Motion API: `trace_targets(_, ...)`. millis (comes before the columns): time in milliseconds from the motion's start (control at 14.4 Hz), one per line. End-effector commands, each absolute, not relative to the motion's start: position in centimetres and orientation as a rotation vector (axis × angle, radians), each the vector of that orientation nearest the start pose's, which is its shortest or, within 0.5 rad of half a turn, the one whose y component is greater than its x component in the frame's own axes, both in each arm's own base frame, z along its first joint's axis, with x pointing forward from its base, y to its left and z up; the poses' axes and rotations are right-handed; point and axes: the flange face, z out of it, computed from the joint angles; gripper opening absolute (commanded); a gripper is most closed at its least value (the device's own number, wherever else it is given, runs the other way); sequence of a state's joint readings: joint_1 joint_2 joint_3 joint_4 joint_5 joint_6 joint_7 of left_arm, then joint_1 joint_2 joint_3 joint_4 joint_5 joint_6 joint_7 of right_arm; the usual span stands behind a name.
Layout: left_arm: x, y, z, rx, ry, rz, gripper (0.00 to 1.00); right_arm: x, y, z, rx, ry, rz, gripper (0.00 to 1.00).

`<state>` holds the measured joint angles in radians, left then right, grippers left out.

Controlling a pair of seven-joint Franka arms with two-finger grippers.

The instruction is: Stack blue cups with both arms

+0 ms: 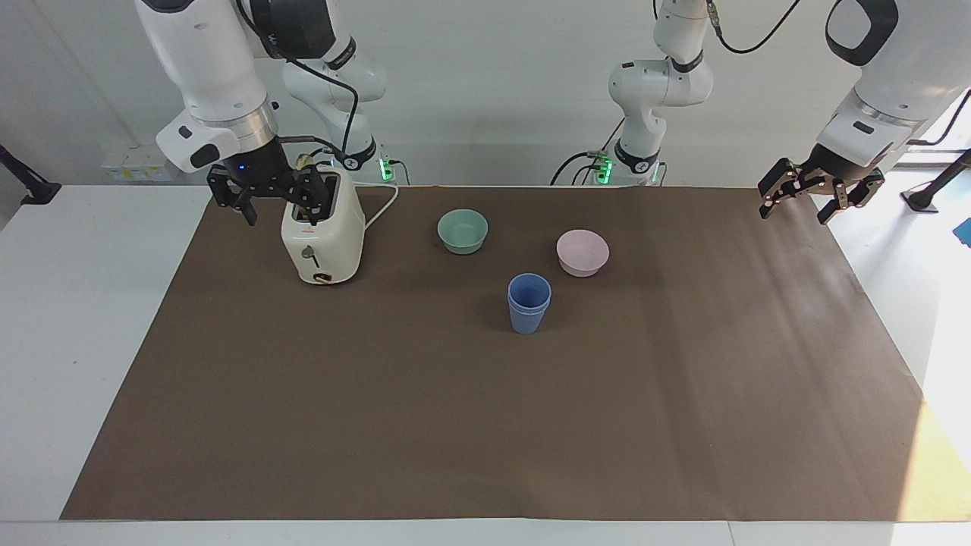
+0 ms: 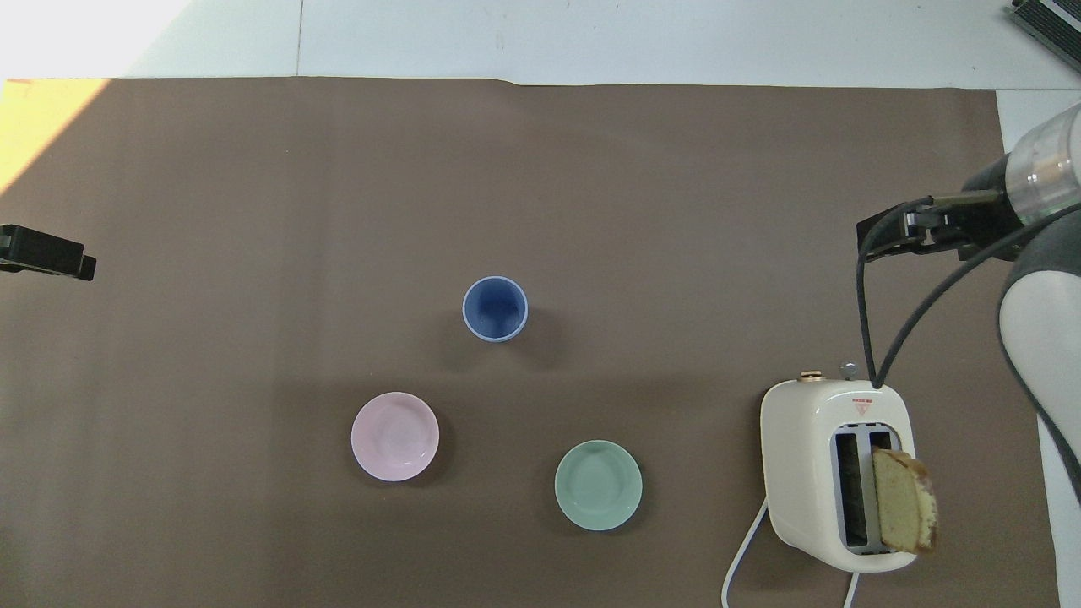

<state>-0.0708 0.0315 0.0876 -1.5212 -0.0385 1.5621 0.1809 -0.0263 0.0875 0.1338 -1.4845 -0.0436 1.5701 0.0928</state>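
- We see the brown mat (image 1: 485, 425) covering most of the white table (image 1: 76, 341), and everything else stands on it.
- The right arm (image 1: 205, 68) rises at its own end. Even the facing view cuts off its top; from overhead just the wrist and cable enter at the edge.
- The left arm (image 1: 880, 76) waits at its end of the table.
- The cream toaster (image 1: 322, 235) stands toward the right arm's end. The overhead view shows its two slots and the bread slice (image 2: 904, 500) plainly; in the facing view the gripper mostly hides them.
- The right gripper (image 1: 262, 199) hangs in front of the toaster, fingers spread, holding nothing.
- The left gripper (image 1: 818, 196) hovers over the mat's edge, fingers spread and empty; overhead shows only a dark tip (image 2: 46, 253).
- The pink bowl (image 1: 582, 252) and teal bowl (image 1: 463, 230) sit nearer the robots than the cups.
- The blue cups (image 1: 529, 303) stand mid-mat, nested. We see the double rim in the facing view; from overhead they read as one cup (image 2: 495, 308).
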Motion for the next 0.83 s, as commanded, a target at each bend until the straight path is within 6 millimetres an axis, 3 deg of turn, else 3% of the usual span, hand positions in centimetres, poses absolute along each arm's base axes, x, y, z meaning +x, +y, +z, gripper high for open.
trace_targets(0,56.46,0.49,63.20,-3.161,0.252,-0.017,1.00,56.71,4.93,61.33,-3.156,-0.047,-0.017,1.00)
trace_targets(761,56.39,0.23,63.20,-3.161,0.259,-0.014,1.00,57.06,4.90,61.34,-3.150,-0.037,-0.038,1.00)
